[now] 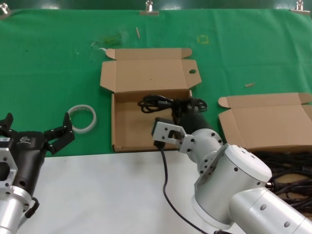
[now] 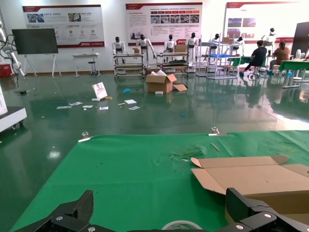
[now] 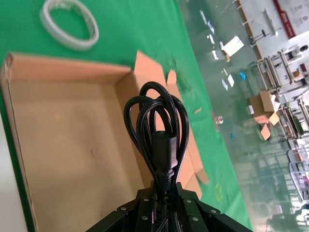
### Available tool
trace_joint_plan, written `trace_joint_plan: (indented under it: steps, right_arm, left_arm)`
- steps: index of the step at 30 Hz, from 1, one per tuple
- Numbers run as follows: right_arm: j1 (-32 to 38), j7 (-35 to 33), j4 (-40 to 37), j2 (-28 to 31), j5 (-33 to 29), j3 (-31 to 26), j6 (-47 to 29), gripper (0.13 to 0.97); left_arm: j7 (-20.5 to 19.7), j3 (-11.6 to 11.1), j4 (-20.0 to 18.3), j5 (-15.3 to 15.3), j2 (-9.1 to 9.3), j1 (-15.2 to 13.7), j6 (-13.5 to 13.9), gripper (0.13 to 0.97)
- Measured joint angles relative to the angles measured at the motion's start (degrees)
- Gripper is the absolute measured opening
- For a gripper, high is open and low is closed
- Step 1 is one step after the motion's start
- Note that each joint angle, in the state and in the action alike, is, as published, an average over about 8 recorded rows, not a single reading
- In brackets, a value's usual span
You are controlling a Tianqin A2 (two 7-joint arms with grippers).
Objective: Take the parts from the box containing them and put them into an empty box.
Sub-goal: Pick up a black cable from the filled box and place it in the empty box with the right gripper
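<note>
A bundled black power cable [image 1: 161, 103] hangs over the far part of the empty box [image 1: 127, 127], whose raised lid has a small oval hole [image 1: 192, 71]. My right gripper [image 1: 184, 108] is shut on that cable. In the right wrist view the cable's loops [image 3: 157, 121] stick out past the gripper [image 3: 164, 191] above the bare box floor [image 3: 67, 145]. The box containing the parts [image 1: 265, 119] stands at the right, lid open, with several black cables [image 1: 287, 170] in it behind my right arm. My left gripper [image 1: 36, 130] waits open at the left edge, holding nothing.
A white plastic ring [image 1: 82, 118] lies on the green cloth between my left gripper and the empty box; the ring [image 2: 181, 225] also shows just ahead of the open left gripper [image 2: 161, 208]. A white table strip [image 1: 107, 195] runs along the near side.
</note>
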Motion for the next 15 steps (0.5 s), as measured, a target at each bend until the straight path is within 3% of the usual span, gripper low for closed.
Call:
trace_joint_plan:
  steps: [8, 15]
  right_arm:
    - [-0.2, -0.3, -2.9, 0.0, 0.0, 1.0, -1.2, 0.202]
    - [1.6, 5.2, -3.3, 0.0, 0.0, -2.2, -2.2, 0.202]
  left_arm:
    - [0.0, 0.0, 0.0, 0.0, 0.0, 0.0, 0.0, 0.965]
    - [0.0, 0.0, 0.0, 0.0, 0.0, 0.0, 0.0, 0.965]
